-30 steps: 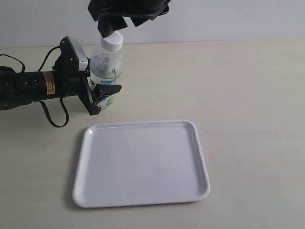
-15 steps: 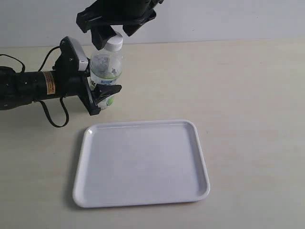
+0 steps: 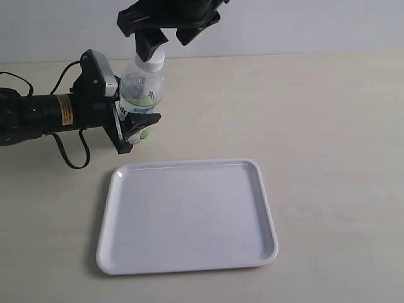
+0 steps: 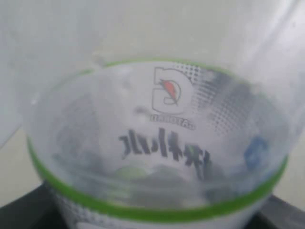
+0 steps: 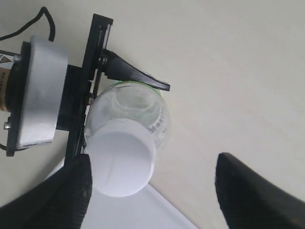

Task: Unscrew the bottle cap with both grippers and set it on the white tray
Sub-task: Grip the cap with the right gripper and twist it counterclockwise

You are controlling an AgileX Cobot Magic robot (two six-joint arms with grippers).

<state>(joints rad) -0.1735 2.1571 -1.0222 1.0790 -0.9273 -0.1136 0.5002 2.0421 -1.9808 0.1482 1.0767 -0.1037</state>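
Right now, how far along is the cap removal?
Done: left gripper clamps the bottle. In hand: right gripper sits over the bottle cap, fingers open, one beside it, the other well clear. Left: cap still on; close, unscrew, put it on the white tray, which holds nothing.

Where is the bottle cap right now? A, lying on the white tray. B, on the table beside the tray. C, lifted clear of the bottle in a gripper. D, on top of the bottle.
D: the bottle cap sits on the neck of the bottle, with the right gripper open either side of it and the white tray bare.
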